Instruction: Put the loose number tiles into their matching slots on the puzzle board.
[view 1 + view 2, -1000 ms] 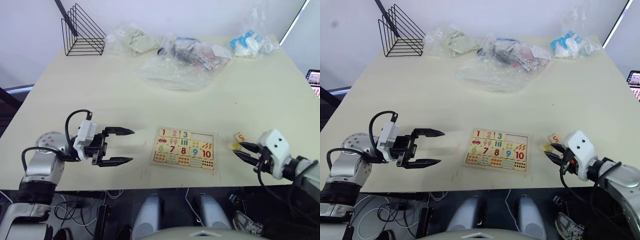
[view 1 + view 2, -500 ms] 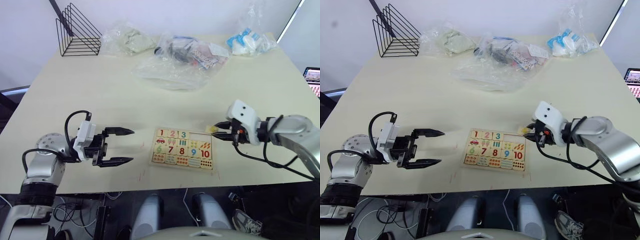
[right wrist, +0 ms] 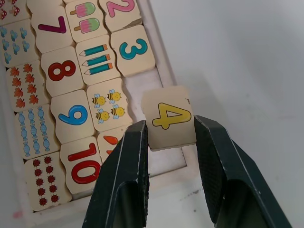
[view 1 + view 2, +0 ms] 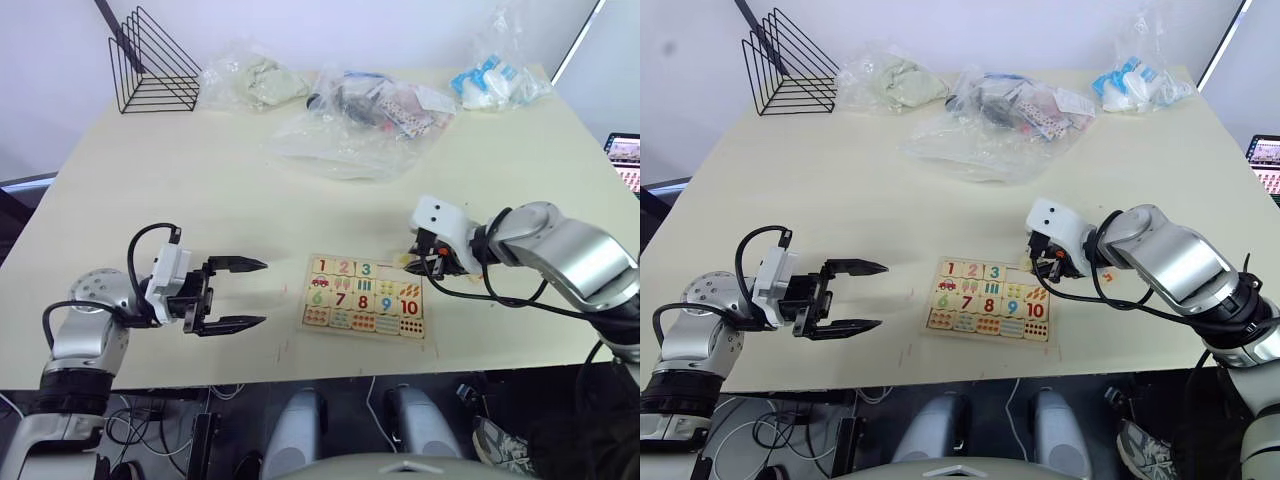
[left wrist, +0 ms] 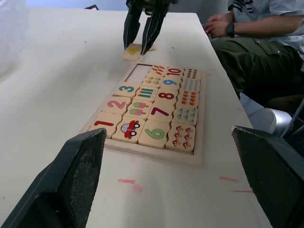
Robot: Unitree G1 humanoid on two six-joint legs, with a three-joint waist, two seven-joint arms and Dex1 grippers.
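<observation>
- Right gripper [image 3: 167, 137] clamped the yellow 4 tile [image 3: 167, 117] just beside the puzzle board [image 4: 366, 298], by its empty slots [image 5: 138, 74].
- Left gripper [image 4: 244, 293] hung wide open and empty, well apart from the board.

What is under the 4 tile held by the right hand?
The 4 tile, clamped in the right hand, sits over the board's far rim, with bare table beside it. The empty slots next to the 3 show partly; the stretch directly beneath the tile is covered.

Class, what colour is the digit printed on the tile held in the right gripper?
Yellow: the 4 tile in the right gripper shows best in the right wrist view.
</observation>
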